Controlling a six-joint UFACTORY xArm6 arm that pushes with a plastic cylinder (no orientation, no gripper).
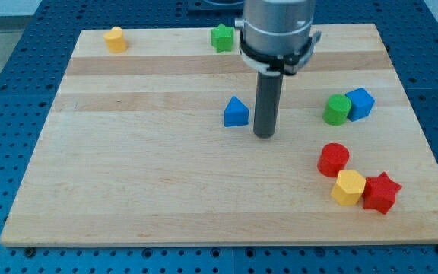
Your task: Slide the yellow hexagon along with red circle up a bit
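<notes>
Yellow hexagon (pixel 348 187) touching red circle (pixel 333 160); my tip (pixel 264 135) well apart, holding nothing.

Yellow hexagon (pixel 348 187): we see it flat, touching the red circle's lower right.
Red circle (pixel 333 160): landmark, lying flat.

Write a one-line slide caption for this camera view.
My tip rests beside the blue triangular block, far from the yellow hexagon block and red circle block on the wooden board.
</notes>
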